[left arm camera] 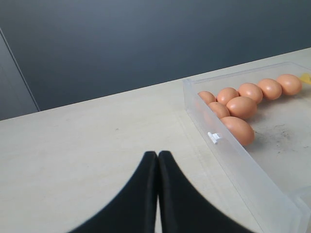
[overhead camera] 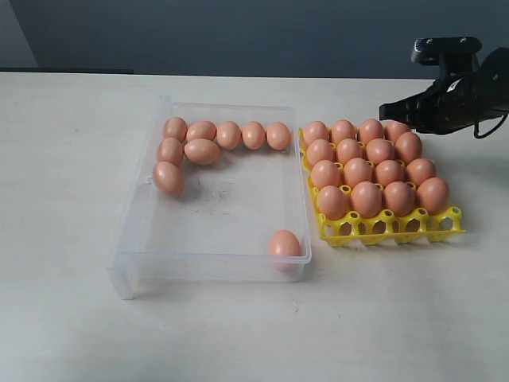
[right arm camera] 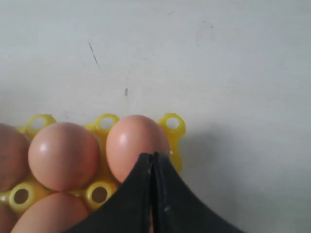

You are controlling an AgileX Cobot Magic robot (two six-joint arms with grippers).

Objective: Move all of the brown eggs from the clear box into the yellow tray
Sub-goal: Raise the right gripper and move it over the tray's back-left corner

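**Nine eggs to move, both end effectors empty**

Status: nine brown eggs (overhead camera: 202,151) are counted in the clear box (overhead camera: 231,203). Eight are clustered along its far wall and down its left side, and one lone egg (overhead camera: 284,243) sits in the near right corner. Sixteen are seated in the yellow tray (overhead camera: 390,227), just right of the box; only its near row of cups is open.

The right end effector (overhead camera: 383,108) is pressed together with nothing held, and is moving over the tray's far right corner. The left end effector (left arm camera: 157,154) is likewise pressed together and empty, over bare worktop (overhead camera: 71,159) left of the box.

Risks:
- In the right wrist view the tips (right arm camera: 153,156) overlap the corner egg (right arm camera: 133,141). Any descent there could knock it out of its cup.
- The clustered eggs touch each other, so neighbours could be rolled by fingers wedged between them.
- The lone egg is hemmed in by two walls, and a finger could catch the rim.
- Smooth ovals are likely to slip from an off-centre pinch.
- The open cups look fewer than nine, so overflow is possible.

Not resolved:
- Contact between the right tips and the corner egg cannot be told.
- The left arm is absent from the exterior view, and the right arm is cut off at the frame edge.
- The exact count of open cups is unclear.
- The box walls are hard to trace through the clear plastic.
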